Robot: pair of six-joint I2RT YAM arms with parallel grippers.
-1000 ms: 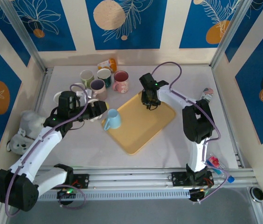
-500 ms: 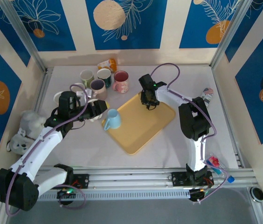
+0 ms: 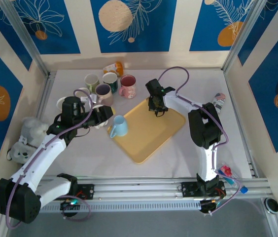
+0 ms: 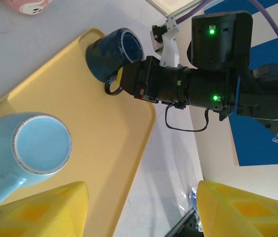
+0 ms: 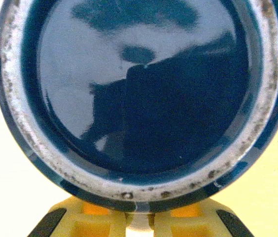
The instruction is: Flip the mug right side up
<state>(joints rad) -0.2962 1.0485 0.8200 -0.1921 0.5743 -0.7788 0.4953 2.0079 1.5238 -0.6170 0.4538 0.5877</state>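
Mug: dark blue glazed ceramic, glossy and round. It stands upside down at the far corner of the tray, base up, so not upright. R wrist view, close up: the base is a shiny recessed disc w/ reflections, ringed by a rough unglazed whitish foot w/ dark specks. L wrist view gives the side-on look instead: short barrel, w/ a thin loop handle poking out by the tip of the R gripper. R fingers are yellow plastic w/ black corners and sit nearly together under the foot ring. The gripper is clamped on the mug at the handle, as far as L wrist view lets me judge. Tray: flat yellow plastic, rounded corners, low raised rim, set diagonal on the pale table. Pale mug: light blue, smooth, speckled ring at its round end, which faces the L wrist cam. It sits at the tray's left corner; on it or just off it, can't tell. L gripper: jaws wide apart, holding nothing. Its fingers are chunky yellow w/ moulded pockets, and it sits just beside the pale mug. Top view adds arm layout. R arm rises from its base, elbow bent right of the tray, forearm running left, wrist pitched down on the far corner. L arm stretches diagonally from the near-left base, gripper pointing right. Back of table: cluster of mugs, apart from the tray.
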